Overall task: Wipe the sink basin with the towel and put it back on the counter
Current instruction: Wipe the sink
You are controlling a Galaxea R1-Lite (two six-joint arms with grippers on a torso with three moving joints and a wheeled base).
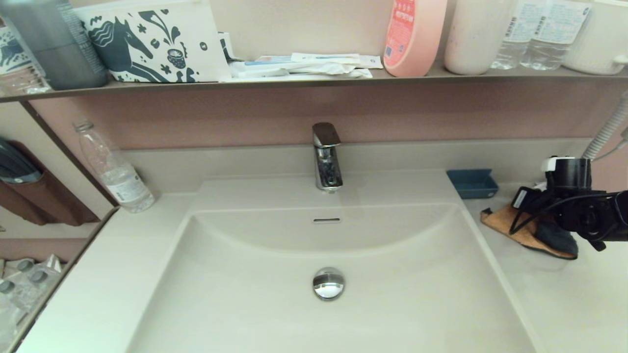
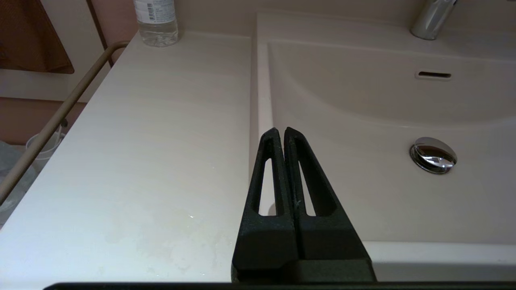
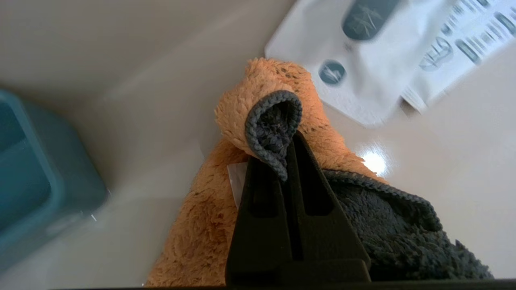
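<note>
In the head view, the towel (image 1: 525, 230) lies on the counter (image 1: 564, 294) right of the sink basin (image 1: 324, 255), near a blue tray (image 1: 472, 183). The right gripper (image 1: 554, 223) sits over it.

The left wrist view shows the left gripper (image 2: 281, 133) with fingers pressed together, empty, above the basin's near-left rim.

In the right wrist view, the right gripper (image 3: 287, 155) is clamped on a raised fold of the towel (image 3: 274, 117). Whether the basin has been wiped cannot be told here.
</note>
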